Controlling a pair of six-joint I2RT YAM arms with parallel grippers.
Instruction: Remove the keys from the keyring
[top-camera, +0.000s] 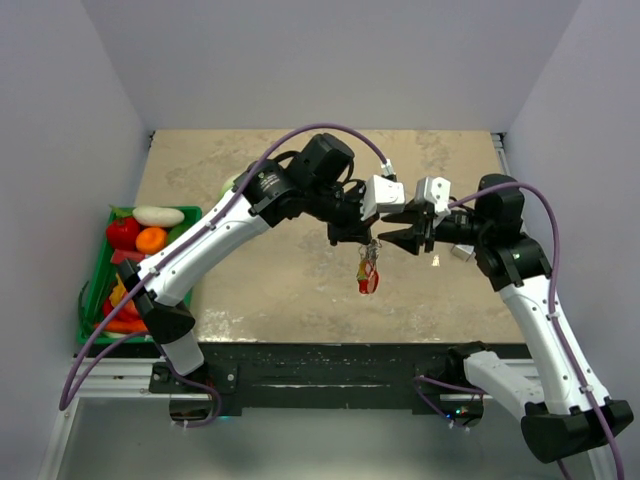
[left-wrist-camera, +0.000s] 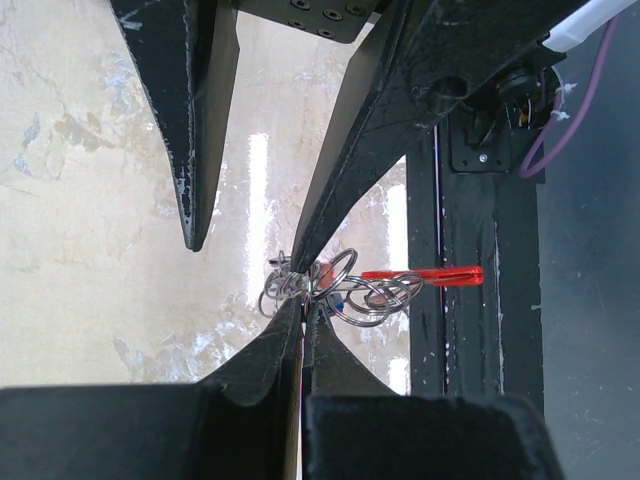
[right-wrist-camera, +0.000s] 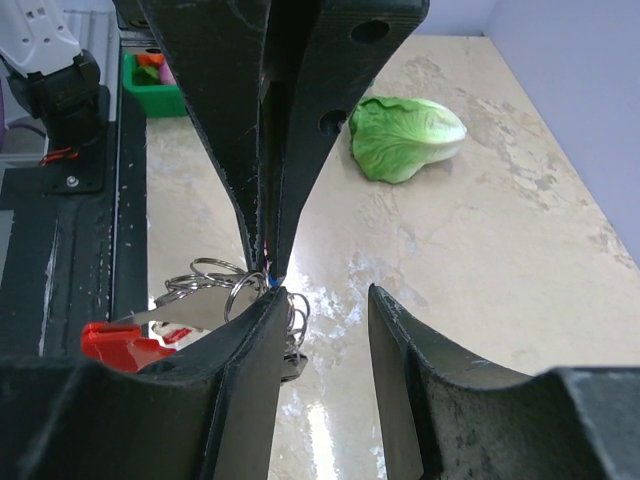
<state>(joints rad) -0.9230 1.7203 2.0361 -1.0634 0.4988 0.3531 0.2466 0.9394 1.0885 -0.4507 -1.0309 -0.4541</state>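
Note:
The keyring (top-camera: 371, 250) hangs in the air above the table's middle, with the red fob (top-camera: 367, 281) dangling lowest. My left gripper (top-camera: 352, 234) is shut on the bunch of silvery rings (left-wrist-camera: 340, 292), its jaws pressed together on them. The red fob (left-wrist-camera: 425, 275) sticks out sideways. A small blue key head (left-wrist-camera: 343, 298) shows among the rings. My right gripper (top-camera: 405, 237) is open. Its one fingertip (right-wrist-camera: 270, 305) touches the rings (right-wrist-camera: 205, 282), and the other stands free. A flat metal key blade (right-wrist-camera: 190, 312) and the red fob (right-wrist-camera: 115, 342) lie beside it.
A green crate (top-camera: 97, 262) of toy vegetables stands off the table's left edge. A green lettuce leaf (right-wrist-camera: 405, 135) lies on the far left of the marble tabletop, mostly hidden behind my left arm in the top view. The table's black front rail (left-wrist-camera: 470, 330) is below the fob.

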